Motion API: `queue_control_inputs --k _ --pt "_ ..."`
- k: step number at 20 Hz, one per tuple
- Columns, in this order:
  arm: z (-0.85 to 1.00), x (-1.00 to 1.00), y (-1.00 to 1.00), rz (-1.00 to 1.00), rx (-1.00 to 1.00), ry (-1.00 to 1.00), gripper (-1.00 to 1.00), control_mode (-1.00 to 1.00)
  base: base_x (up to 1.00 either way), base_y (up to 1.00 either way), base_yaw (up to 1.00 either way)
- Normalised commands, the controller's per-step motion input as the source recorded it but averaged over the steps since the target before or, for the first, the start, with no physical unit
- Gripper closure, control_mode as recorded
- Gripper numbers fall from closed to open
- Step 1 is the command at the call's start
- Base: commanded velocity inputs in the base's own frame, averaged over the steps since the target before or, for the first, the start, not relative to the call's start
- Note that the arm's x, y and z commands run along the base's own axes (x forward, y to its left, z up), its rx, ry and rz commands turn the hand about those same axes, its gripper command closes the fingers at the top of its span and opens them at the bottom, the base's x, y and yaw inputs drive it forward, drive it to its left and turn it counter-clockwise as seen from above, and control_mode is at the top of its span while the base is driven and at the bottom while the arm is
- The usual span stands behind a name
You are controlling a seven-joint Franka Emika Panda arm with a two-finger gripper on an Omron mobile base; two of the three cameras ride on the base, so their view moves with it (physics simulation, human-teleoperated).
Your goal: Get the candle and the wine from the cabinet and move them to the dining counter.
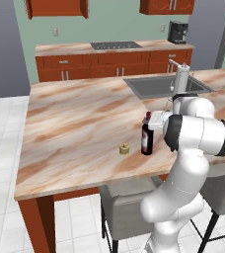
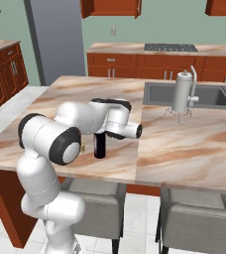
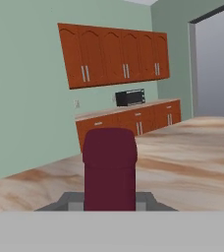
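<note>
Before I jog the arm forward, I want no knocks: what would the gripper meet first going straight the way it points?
The wine itself: its maroon capsule sits between the gripper fingers. Beyond it lies open dining counter, though depth is unclear.

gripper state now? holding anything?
Gripper: shut on the wine at its maroon neck; bottle stands upright on the dining counter.

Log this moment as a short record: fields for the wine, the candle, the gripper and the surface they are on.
wine: bottle upright on the dining counter, maroon capsule between the fingers in the hand view
candle: standing on the counter just beside the bottle, apart from it
gripper: at the bottle's neck, closed around it
sink: inset farther along the same top, tall faucet at its edge
</note>
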Motion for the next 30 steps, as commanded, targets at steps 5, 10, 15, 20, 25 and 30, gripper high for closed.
queue_control_inputs --k 5,10,15,20,25,30 --pt "0.00 0.00 0.00 0.00 0.00 0.00 1.00 -1.00 0.00 0.00 0.00" --pt "0.00 0.00 0.00 0.00 0.00 0.00 1.00 -1.00 0.00 0.00 0.00" --pt "0.00 0.00 0.00 0.00 0.00 0.00 1.00 -1.00 0.00 0.00 0.00" --pt "0.00 0.00 -0.01 0.00 0.00 0.00 -1.00 -1.00 0.00 0.00 0.00" --pt "0.00 0.00 0.00 0.00 0.00 0.00 -1.00 -1.00 0.00 0.00 0.00" --pt "0.00 0.00 0.00 0.00 0.00 0.00 -1.00 -1.00 0.00 0.00 0.00"
